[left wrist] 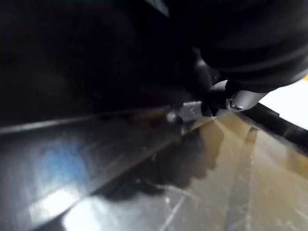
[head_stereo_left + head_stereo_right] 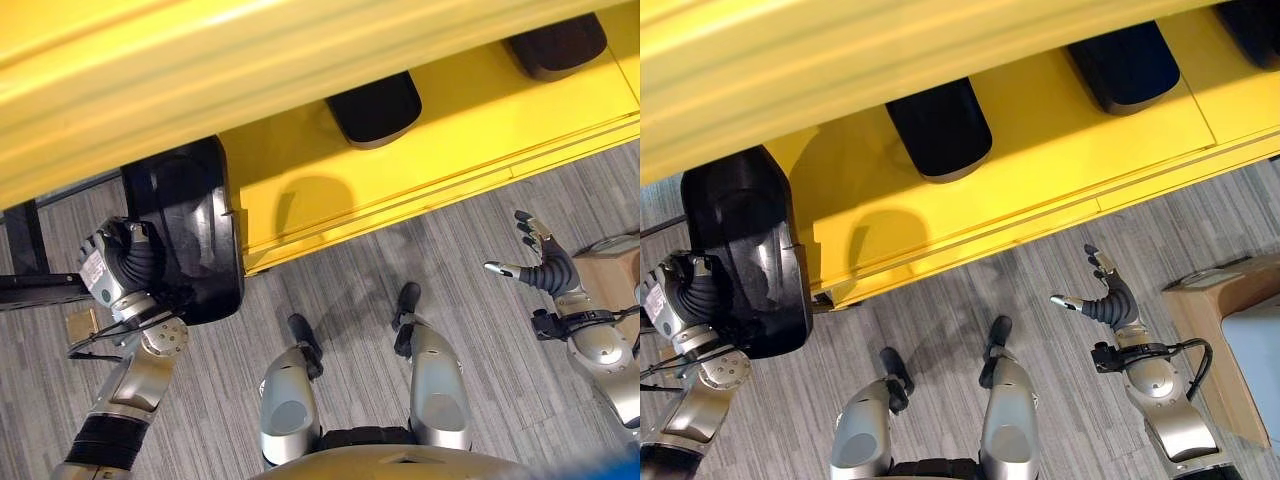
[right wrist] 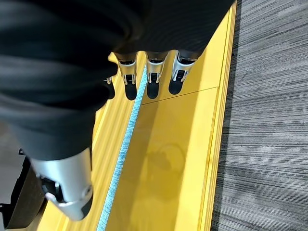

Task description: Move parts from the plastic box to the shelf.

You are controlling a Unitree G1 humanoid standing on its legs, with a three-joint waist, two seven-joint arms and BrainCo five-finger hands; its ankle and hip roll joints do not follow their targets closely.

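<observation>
Four black parts on the yellow shelf, one at the left hand

Four black moulded parts sit along the yellow shelf (image 2: 400, 190). The largest black part (image 2: 190, 230) lies at the shelf's 9 o'clock end, its lower portion hanging past the front edge over the grey plank floor (image 2: 400, 310). A second black part (image 2: 375, 108) rests toward 12 o'clock on the lower board, and a third black part (image 2: 556, 42) sits near 1 o'clock with a fourth beyond it, all partly tucked under the upper yellow board (image 2: 200, 70).

The left hand (image 2: 120, 262) is pressed against the largest part's 9 o'clock side; its fingers are closed on that part and grip it. The left wrist view gives dark glossy plastic up close.

The right hand (image 2: 1108, 295) hovers at 3 o'clock over the floor, well apart from the parts, fingers straight and spread, thumb out, holding nothing. A tan box (image 2: 1220, 330) stands just beyond it at 4 o'clock.
</observation>
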